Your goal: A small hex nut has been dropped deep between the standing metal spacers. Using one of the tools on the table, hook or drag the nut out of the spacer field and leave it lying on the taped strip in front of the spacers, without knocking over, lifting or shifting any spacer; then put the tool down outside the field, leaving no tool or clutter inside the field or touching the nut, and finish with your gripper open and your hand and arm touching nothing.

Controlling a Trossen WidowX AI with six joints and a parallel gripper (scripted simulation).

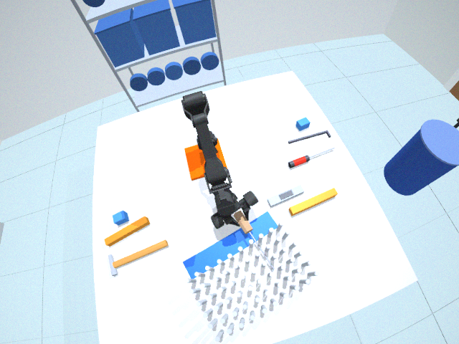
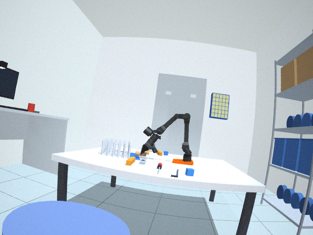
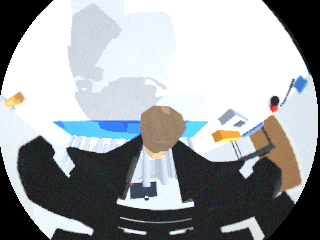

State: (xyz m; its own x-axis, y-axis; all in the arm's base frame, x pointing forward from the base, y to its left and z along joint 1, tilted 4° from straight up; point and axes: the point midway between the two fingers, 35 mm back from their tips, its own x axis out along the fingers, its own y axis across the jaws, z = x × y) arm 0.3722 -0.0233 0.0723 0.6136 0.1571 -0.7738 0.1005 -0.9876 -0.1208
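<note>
My gripper (image 1: 239, 217) (image 2: 142, 152) (image 3: 158, 138) is shut on the wooden handle (image 1: 244, 224) (image 2: 137, 153) (image 3: 162, 125) of a thin metal tool. The handle is low over the blue taped strip (image 1: 201, 259) (image 2: 134, 155) (image 3: 75, 128). The tool's thin shaft (image 1: 262, 251) reaches from the handle in among the standing metal spacers (image 1: 202, 277) (image 2: 119, 149), with its far end well inside the field. The shape of its tip cannot be made out. The spacers in view appear upright. I cannot make out the hex nut; whether the tip touches it is hidden.
A grey level-like block (image 1: 285, 196) and a yellow bar (image 1: 313, 202) lie right of the strip. Beyond them are a red screwdriver (image 1: 299, 161), a black hex key (image 1: 308, 137) and a blue cube (image 1: 303, 124). A hammer (image 1: 140, 253), orange bar (image 1: 127, 231) and another blue cube (image 1: 120, 217) lie left.
</note>
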